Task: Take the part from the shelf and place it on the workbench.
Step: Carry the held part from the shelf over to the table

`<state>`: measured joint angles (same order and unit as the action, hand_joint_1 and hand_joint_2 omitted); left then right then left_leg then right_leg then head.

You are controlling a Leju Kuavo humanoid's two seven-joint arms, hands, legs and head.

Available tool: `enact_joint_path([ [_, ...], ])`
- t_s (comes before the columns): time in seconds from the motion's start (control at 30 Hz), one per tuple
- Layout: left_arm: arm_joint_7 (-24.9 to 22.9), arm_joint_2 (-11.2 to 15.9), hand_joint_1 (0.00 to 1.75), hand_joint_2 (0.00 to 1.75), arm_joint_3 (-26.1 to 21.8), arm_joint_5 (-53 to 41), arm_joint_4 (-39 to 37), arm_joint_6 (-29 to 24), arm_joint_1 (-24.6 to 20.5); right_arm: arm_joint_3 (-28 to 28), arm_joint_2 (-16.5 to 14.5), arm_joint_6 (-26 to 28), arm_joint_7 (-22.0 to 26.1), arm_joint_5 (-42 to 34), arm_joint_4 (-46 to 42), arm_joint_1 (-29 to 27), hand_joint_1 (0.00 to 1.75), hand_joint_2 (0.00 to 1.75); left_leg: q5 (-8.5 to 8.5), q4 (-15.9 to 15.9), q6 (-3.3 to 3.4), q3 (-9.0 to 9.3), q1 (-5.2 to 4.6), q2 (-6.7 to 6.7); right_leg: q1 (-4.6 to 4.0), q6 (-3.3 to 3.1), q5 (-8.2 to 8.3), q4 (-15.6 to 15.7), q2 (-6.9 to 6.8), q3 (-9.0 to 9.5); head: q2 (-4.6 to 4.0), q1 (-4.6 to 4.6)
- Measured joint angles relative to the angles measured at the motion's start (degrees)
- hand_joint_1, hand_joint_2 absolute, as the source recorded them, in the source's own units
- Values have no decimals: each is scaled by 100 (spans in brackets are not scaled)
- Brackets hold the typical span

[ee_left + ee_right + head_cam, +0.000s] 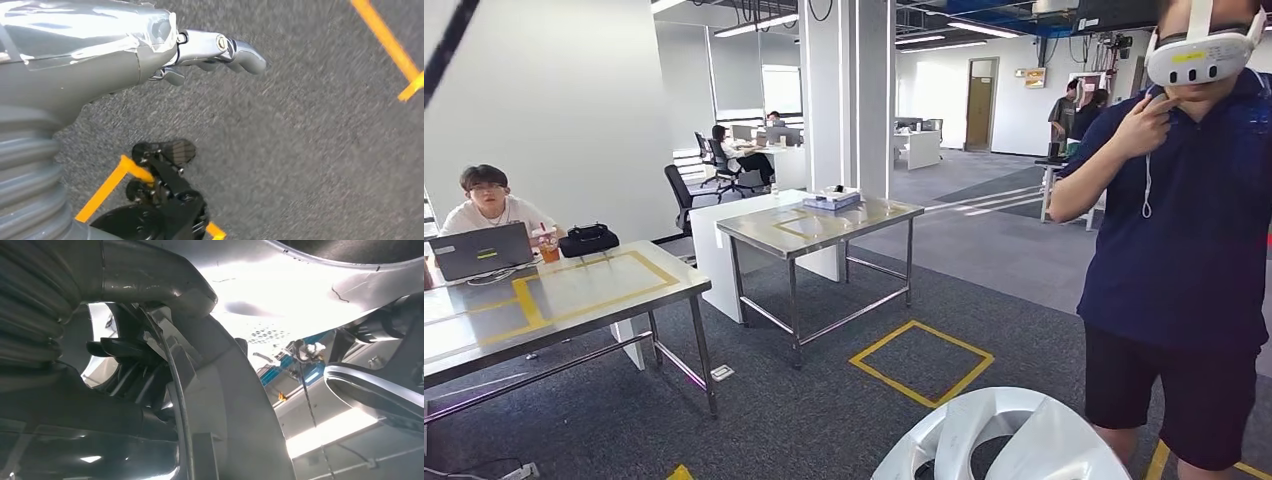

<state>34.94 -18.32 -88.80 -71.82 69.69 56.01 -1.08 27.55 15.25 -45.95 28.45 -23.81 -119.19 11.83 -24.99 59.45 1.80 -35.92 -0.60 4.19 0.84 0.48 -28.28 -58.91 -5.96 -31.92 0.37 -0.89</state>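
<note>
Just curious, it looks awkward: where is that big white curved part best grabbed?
Probably by a rib beside one of its openings, from the robot's own side. The white part is broad, smooth and rounded, so only fingers hooked through an opening get purchase; the right hand appears to hold it so.

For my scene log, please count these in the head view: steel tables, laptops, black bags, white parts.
Steel tables: 2
Laptop: 1
Black bag: 1
White part: 1
Total: 5
</note>
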Motion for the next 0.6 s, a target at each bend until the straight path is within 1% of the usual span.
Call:
enact_joint_path([
  [0.03,-1,5,0,175,-1,8,2,3,2,0,-8,8,-13,-13,0,1,175,175,-13,-14,12,-2,-18,-40,3,29,-10,17,-58,19,0,-2],
  [0.07,-1,8,0,175,-2,16,8,8,6,-1,-15,15,-26,-26,-2,1,175,175,3,-70,32,54,-19,-114,7,58,-25,42,-111,41,2,-8],
  [0.1,-1,4,0,175,-3,23,13,15,13,-2,-21,22,-42,-35,-2,5,175,175,25,-146,53,124,-10,-192,10,80,-47,34,-88,68,1,-3],
  [0.13,-1,-1,0,175,-2,28,20,25,13,-4,-24,26,-51,-45,-3,14,175,175,55,-225,82,206,8,-267,11,84,-102,-58,16,57,-1,-4],
  [0.17,-2,-8,0,175,-1,31,26,38,6,-9,-25,30,-57,-56,-5,20,175,175,81,-293,103,288,34,-344,11,76,-196,-268,177,-21,-1,3],
  [0.2,-4,-19,0,175,1,33,28,52,-6,-13,-23,32,-63,-66,-4,23,175,175,87,-320,113,310,45,-421,21,55,-320,-608,361,-180,-3,10],
  [0.23,-6,-26,0,175,2,33,30,64,-22,-16,-22,33,-66,-76,-5,18,175,175,85,-323,123,321,49,-505,21,40,-451,-998,484,-403,-3,12],
  [0.27,-8,-35,0,175,2,33,30,72,-28,-18,-20,33,-69,-84,-5,7,175,175,76,-321,119,324,49,-602,21,42,-531,-1320,544,-615,-1,20],
  [0.3,-9,-44,0,175,2,33,30,76,-29,-18,-18,32,-77,-87,-4,-4,175,175,67,-319,115,330,47,-703,21,64,-526,-1473,566,-760,-1,23],
  [0.33,-10,-50,0,175,2,33,30,78,-24,-19,-15,32,-80,-90,-3,-10,175,175,55,-314,105,339,47,-802,21,104,-417,-1393,578,-790,-1,26],
  [0.37,-10,-54,0,175,2,33,29,78,-20,-20,-11,31,-84,-91,-4,-10,175,175,36,-303,88,354,52,-901,26,153,-217,-1079,602,-702,-1,31],
  [0.4,-10,-56,0,175,2,33,29,80,-17,-21,-8,31,-88,-91,-4,-8,175,175,7,-280,63,366,59,-993,40,198,10,-639,677,-546,-1,34],
  [0.43,-10,-55,0,175,2,33,31,83,-14,-20,-8,32,-92,-90,-4,-6,175,175,-25,-249,31,362,56,-1076,48,210,181,-266,773,-393,-2,39],
  [0.47,-10,-54,0,175,2,33,34,85,-11,-20,-9,32,-94,-93,-6,-5,175,175,-54,-216,0,346,55,-1143,53,195,288,-10,855,-284,-2,40],
  [0.5,-10,-52,0,175,1,33,38,89,-4,-22,-9,32,-99,-94,-7,-6,175,175,-74,-192,-26,323,53,-1193,49,157,315,97,910,-237,-2,38],
  [0.53,-10,-52,0,175,-2,33,41,91,7,-23,-10,33,-107,-94,-8,-7,175,175,-85,-181,-45,296,55,-1235,35,105,298,88,903,-232,-3,32],
  [0.57,-10,-54,0,175,-3,33,43,93,19,-27,-9,33,-111,-94,-10,-6,175,175,-98,-175,-60,274,70,-1272,44,64,287,88,857,-227,0,26],
  [0.6,-10,-55,0,175,-5,32,45,95,33,-30,-9,33,-116,-92,-9,-3,175,175,-124,-148,-79,258,76,-1238,50,25,273,95,806,-211,0,24],
])
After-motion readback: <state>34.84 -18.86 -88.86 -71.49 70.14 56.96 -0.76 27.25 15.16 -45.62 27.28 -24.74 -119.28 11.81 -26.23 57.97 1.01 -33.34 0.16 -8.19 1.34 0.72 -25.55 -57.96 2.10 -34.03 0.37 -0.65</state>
